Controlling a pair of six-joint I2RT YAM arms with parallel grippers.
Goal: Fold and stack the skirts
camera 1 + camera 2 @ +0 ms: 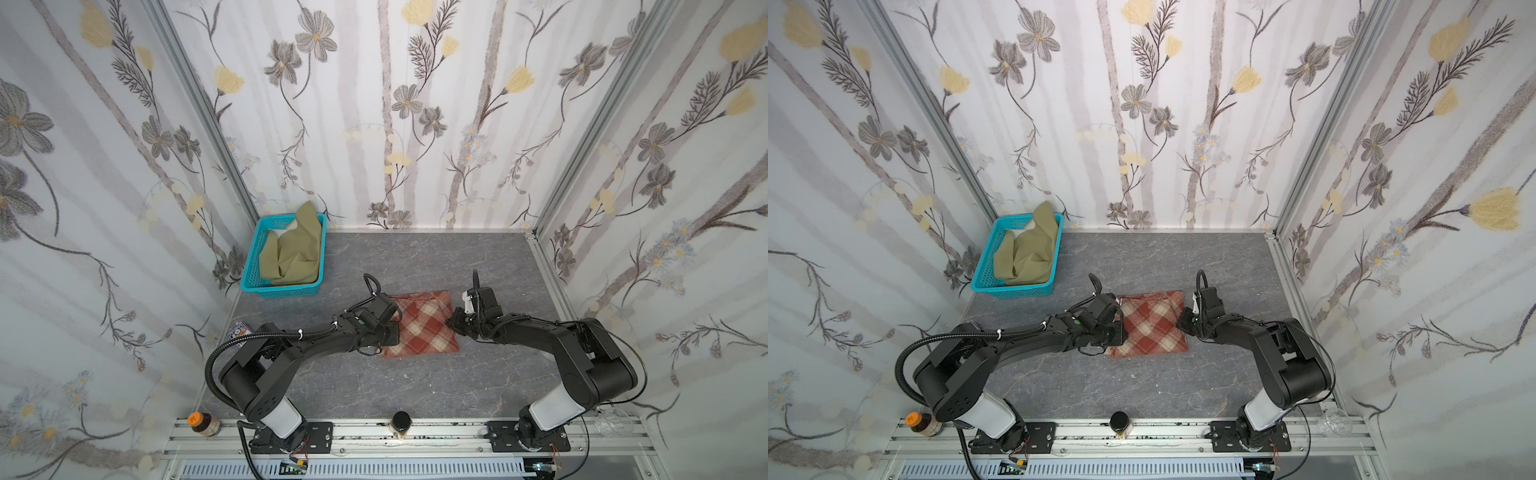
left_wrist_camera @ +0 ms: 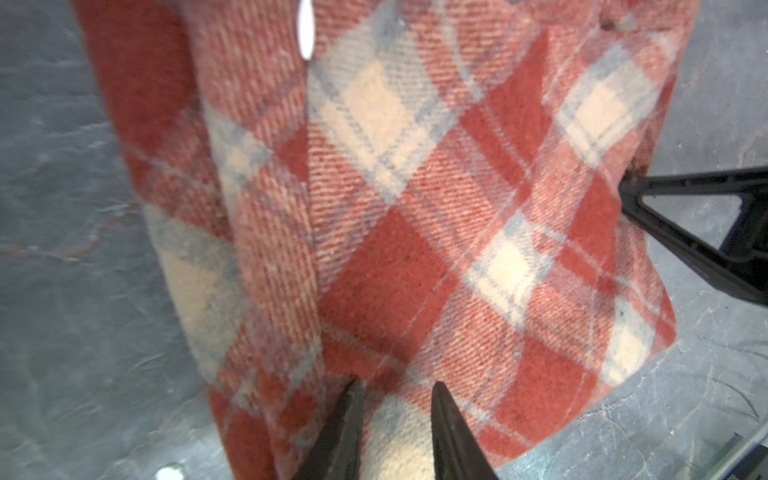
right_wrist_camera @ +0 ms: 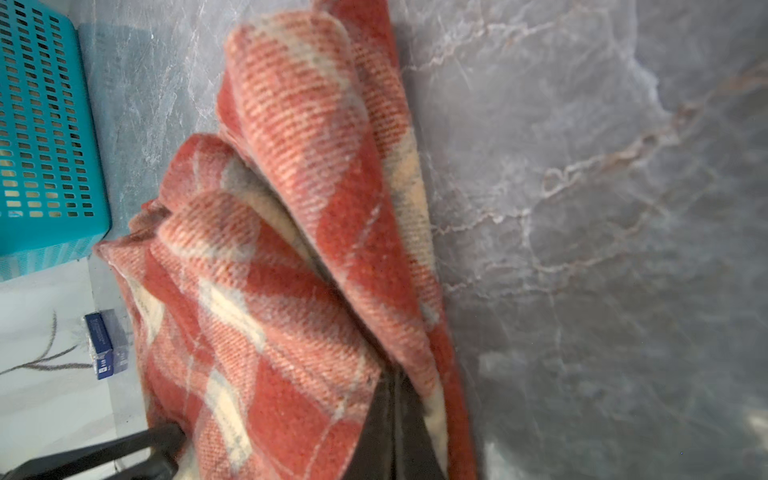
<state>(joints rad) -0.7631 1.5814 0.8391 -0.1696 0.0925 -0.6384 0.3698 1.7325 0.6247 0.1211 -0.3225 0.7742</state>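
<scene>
The plaid skirt (image 1: 424, 328) (image 1: 1152, 328) lies folded in a thick rust-red and cream pad at the table's middle. My left gripper (image 2: 397, 384) sits at its left edge, jaws a little apart and open over the plaid cloth. From the right, my right gripper (image 3: 395, 374) (image 1: 453, 326) is shut, its fingers pushed in between the skirt's folded layers (image 3: 316, 232). The olive-green skirt (image 1: 291, 253) (image 1: 1027, 253) lies crumpled in the turquoise basket (image 1: 252, 257) at the back left.
Along the front rail stand an orange-capped bottle (image 1: 203, 422), a dark-lidded jar (image 1: 401, 422) and a clear glass (image 1: 611, 419). A small blue box (image 3: 106, 345) lies by the left wall. Flowered walls close in three sides.
</scene>
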